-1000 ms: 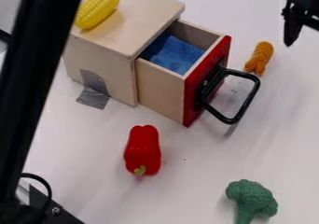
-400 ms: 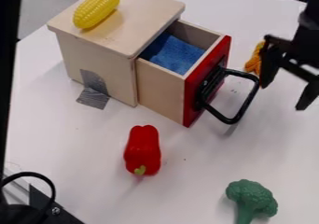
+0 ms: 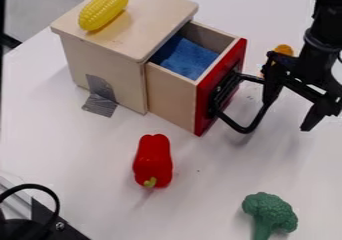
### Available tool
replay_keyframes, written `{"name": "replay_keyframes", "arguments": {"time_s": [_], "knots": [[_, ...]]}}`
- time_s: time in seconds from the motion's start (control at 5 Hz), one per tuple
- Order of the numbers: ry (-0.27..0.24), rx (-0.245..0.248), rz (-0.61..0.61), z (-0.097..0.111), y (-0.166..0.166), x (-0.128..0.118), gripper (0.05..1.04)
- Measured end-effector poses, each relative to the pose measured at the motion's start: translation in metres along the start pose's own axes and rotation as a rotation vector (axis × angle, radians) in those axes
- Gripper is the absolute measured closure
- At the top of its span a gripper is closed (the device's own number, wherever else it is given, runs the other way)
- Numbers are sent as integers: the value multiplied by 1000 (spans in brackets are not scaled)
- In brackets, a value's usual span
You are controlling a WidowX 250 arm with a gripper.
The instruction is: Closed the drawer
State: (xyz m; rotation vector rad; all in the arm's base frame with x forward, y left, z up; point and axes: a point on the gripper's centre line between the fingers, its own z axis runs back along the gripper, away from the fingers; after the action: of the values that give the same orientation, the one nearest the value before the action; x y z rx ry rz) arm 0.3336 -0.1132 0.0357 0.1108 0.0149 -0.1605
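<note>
Drawer (image 3: 172, 96) stands open from the wooden cabinet (image 3: 100, 59). Gripper (image 3: 288, 114), fingers spread wide, is at the black pull handle (image 3: 245, 130). Judged step: starting the closing push. Next move requires steady, straight pressure toward the cabinet.

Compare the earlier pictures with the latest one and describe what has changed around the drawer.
The open gripper moved from the upper right down and left to the drawer handle, one finger now overlapping it in view; nothing is grasped or let go. The black bar slid almost out of view on the left. The drawer remains open, any shift too slight to confirm. Corn, pepper and broccoli stayed put.
</note>
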Motion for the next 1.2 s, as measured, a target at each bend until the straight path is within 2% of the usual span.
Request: {"name": "replay_keyframes", "arguments": {"time_s": [0.4, 0.6, 0.8, 1.2], "knots": [[4, 28, 15, -2, 7, -1, 85], [-23, 42, 30, 7, 11, -7, 86], [-61, 35, 44, 16, 12, -4, 85], [-66, 33, 68, 22, 14, 3, 85]]}}
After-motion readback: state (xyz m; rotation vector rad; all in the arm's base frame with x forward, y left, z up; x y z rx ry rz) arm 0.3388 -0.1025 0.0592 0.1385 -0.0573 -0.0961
